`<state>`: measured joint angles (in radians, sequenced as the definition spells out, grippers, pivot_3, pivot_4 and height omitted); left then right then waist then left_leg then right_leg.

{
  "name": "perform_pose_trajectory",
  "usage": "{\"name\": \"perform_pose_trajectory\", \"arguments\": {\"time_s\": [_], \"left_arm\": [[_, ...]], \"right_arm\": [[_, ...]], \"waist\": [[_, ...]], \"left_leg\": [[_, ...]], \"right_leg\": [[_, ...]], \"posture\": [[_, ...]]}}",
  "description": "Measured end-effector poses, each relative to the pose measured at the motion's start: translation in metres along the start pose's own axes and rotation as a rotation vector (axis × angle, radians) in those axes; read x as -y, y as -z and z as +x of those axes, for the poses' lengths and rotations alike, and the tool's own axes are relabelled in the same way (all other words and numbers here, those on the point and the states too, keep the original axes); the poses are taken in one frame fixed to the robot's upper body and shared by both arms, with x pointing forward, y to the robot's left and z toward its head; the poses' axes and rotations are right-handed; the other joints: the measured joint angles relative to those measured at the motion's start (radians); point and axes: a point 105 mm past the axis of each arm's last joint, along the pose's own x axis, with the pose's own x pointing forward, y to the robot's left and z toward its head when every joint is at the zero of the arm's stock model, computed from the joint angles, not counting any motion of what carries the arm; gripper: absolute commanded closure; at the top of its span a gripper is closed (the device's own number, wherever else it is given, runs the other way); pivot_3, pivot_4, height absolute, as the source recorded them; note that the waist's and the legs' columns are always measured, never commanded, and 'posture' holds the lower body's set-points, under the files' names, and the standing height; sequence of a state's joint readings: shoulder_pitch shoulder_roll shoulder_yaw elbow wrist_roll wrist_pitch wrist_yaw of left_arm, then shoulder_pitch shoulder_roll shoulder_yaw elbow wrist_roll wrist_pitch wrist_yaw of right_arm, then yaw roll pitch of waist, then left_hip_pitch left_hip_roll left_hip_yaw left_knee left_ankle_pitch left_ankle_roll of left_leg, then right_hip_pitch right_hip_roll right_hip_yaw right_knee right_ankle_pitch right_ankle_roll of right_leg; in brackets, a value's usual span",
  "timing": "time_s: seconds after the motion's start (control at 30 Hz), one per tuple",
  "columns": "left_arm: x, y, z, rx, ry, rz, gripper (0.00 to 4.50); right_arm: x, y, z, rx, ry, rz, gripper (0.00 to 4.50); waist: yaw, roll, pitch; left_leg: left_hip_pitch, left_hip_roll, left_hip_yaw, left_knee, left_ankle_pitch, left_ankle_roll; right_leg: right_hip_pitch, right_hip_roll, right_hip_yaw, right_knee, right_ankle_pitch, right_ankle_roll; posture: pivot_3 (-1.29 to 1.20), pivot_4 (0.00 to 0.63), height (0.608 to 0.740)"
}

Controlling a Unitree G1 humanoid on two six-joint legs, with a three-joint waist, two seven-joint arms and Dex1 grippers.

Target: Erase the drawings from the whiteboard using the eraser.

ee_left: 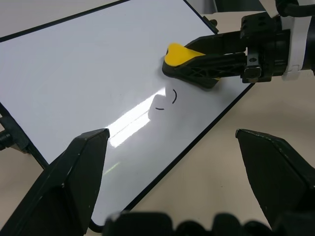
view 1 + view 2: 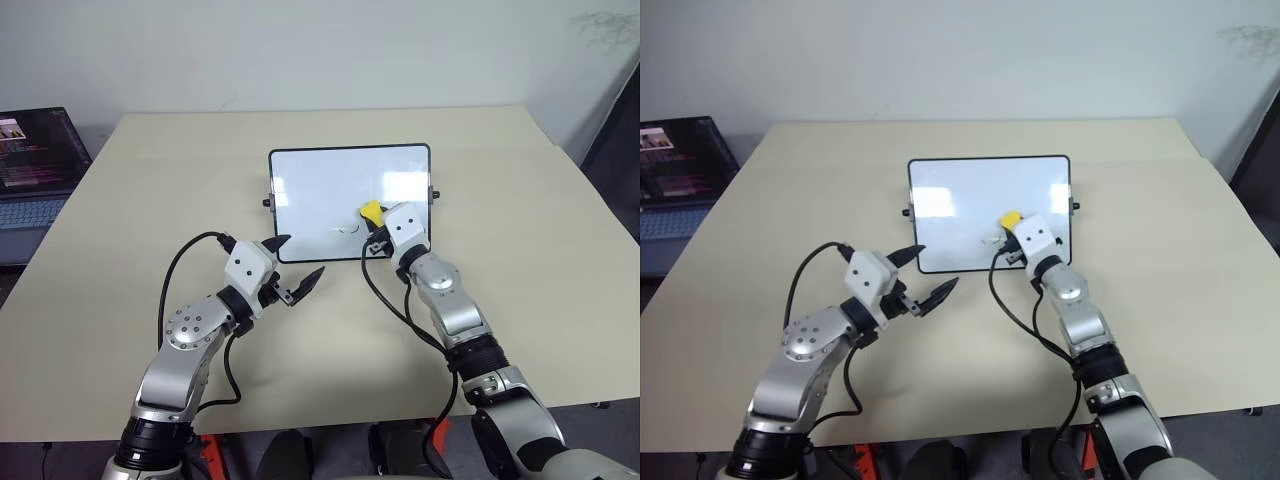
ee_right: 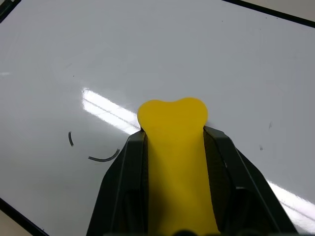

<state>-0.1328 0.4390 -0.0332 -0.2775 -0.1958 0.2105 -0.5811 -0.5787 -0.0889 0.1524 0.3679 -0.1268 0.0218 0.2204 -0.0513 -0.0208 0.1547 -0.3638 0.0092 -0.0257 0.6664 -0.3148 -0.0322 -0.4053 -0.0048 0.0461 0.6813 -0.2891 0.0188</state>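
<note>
Your right gripper (image 2: 376, 222) is clamped on the eraser (image 2: 370, 211), pressing it to the whiteboard (image 2: 320, 190) beside faint drawings (image 1: 165, 101); your left gripper (image 2: 297, 268) hovers spread wide, empty.

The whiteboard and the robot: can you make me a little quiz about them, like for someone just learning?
1. True or false: the right tool holds the yellow eraser against the whiteboard.
2. What is left of the drawings? A) three whole loops B) a couple of short curved strokes C) nothing
3. Fill in: the left tool hangs open over the ____, just short of the board's near edge.

Key: 1 true; 2 B, the strokes sit beside the eraser, toward the board's near edge; 3 table.
</note>
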Motion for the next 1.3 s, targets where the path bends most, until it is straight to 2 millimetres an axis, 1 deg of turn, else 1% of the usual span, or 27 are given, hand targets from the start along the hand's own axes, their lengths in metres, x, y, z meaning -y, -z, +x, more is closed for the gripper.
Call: {"name": "perform_pose_trajectory", "arguments": {"time_s": [0.17, 0.33, 0.43, 0.5, 0.6, 0.73, 0.8, 0.87, 0.97, 1.0, 1.07, 1.17, 1.3], "left_arm": [[0.0, 0.001, -0.001, -0.006, -0.001, 0.0, 0.0], [0.0, 0.0, -0.001, -0.003, -0.001, 0.002, 0.0], [0.0, 0.0, -0.001, -0.004, -0.001, 0.002, 0.0], [0.0, 0.0, -0.001, -0.004, -0.002, 0.002, 0.0], [0.0, 0.001, -0.001, -0.005, -0.002, 0.0, 0.0], [0.001, 0.001, -0.001, -0.003, -0.004, -0.003, 0.0], [0.001, 0.0, -0.001, -0.003, -0.005, -0.004, 0.0], [0.001, 0.0, -0.001, -0.003, -0.005, -0.004, 0.0], [0.001, 0.001, -0.001, -0.003, -0.006, -0.004, 0.0], [0.001, 0.0, -0.001, -0.002, -0.006, -0.004, 0.0], [0.001, 0.0, 0.0, 0.001, -0.004, -0.004, 0.0], [0.002, -0.003, 0.003, 0.012, 0.004, -0.002, 0.0], [0.002, -0.003, 0.003, 0.012, 0.005, -0.001, 0.0]], "right_arm": [[-0.016, -0.004, 0.005, 0.01, -0.028, 0.029, 3.26], [-0.042, -0.009, 0.01, 0.017, -0.079, 0.072, 3.26], [-0.055, -0.017, 0.013, 0.036, -0.105, 0.086, 3.26], [-0.058, -0.022, 0.015, 0.049, -0.112, 0.091, 3.26], [-0.06, -0.024, 0.016, 0.051, -0.12, 0.097, 3.26], [-0.07, -0.032, 0.015, 0.077, -0.155, 0.14, 3.26], [-0.071, -0.036, 0.014, 0.091, -0.164, 0.145, 3.26], [-0.066, -0.036, 0.013, 0.098, -0.164, 0.126, 3.26], [-0.051, -0.036, 0.013, 0.098, -0.142, 0.082, 3.26], [-0.044, -0.039, 0.015, 0.107, -0.132, 0.058, 3.26], [-0.038, -0.048, 0.02, 0.13, -0.121, 0.007, 3.26], [-0.037, -0.052, 0.028, 0.138, -0.115, -0.047, 3.26], [-0.045, -0.047, 0.035, 0.117, -0.131, -0.068, 3.26]], "waist": [[-0.003, 0.0, 0.0], [-0.003, 0.0, 0.0], [-0.002, 0.0, 0.0], [-0.002, 0.0, 0.0], [-0.002, 0.0, 0.0], [-0.001, 0.0, 0.0], [-0.001, 0.0, 0.0], [0.0, 0.0, 0.0], [0.0, 0.0, 0.0], [0.0, 0.0, 0.0], [-0.001, 0.0, 0.0], [-0.005, 0.0, 0.0], [-0.005, 0.0, 0.0]], "left_leg": [[0.0, 0.0, 0.0, 0.0, 0.0, 0.0], [-0.001, 0.0, 0.0, 0.0, 0.0, 0.0], [-0.001, 0.0, 0.0, 0.0, 0.0, 0.0], [-0.001, 0.0, -0.001, 0.0, 0.0, 0.0], [-0.001, 0.0, -0.001, 0.0, 0.0, 0.0], [-0.001, 0.0, -0.001, -0.001, 0.0, 0.0], [-0.001, 0.0, -0.001, -0.001, 0.0, 0.0], [-0.001, 0.0, -0.001, 0.0, 0.0, 0.0], [-0.001, 0.0, -0.001, 0.0, 0.0, 0.0], [-0.001, 0.0, -0.001, 0.0, 0.0, 0.0], [-0.001, 0.0, 0.0, -0.001, 0.0, 0.0], [-0.001, 0.0, 0.0, -0.001, 0.0, 0.0], [-0.001, 0.0, 0.0, -0.001, 0.0, 0.0]], "right_leg": [[0.0, 0.0, 0.0, 0.0, 0.0, 0.0], [0.0, 0.0, 0.0, -0.001, 0.0, 0.0], [0.0, 0.0, 0.0, -0.001, 0.0, 0.0], [0.0, 0.0, -0.001, -0.001, 0.0, 0.0], [0.0, 0.0, -0.001, -0.001, 0.0, 0.0], [-0.001, 0.0, -0.001, -0.001, 0.0, 0.0], [-0.001, 0.0, -0.001, -0.001, 0.0, 0.0], [-0.001, 0.0, -0.001, -0.001, 0.0, 0.0], [-0.001, 0.0, -0.001, -0.001, 0.0, 0.0], [-0.001, 0.0, -0.001, -0.001, 0.0, 0.0], [-0.001, 0.0, -0.001, -0.001, 0.0, 0.0], [-0.001, 0.0, -0.001, -0.001, 0.0, 0.0], [-0.001, 0.0, 0.0, -0.001, 0.0, 0.0]], "posture": [[0.0, 0.15, 0.74], [0.0, 0.15, 0.74], [0.0, 0.15, 0.74], [0.0, 0.15, 0.74], [0.0, 0.15, 0.74], [0.0, 0.15, 0.74], [0.0, 0.15, 0.74], [0.0, 0.15, 0.74], [0.0, 0.15, 0.74], [0.0, 0.15, 0.74], [0.0, 0.15, 0.74], [0.0, 0.15, 0.74], [0.0, 0.15, 0.74]]}}
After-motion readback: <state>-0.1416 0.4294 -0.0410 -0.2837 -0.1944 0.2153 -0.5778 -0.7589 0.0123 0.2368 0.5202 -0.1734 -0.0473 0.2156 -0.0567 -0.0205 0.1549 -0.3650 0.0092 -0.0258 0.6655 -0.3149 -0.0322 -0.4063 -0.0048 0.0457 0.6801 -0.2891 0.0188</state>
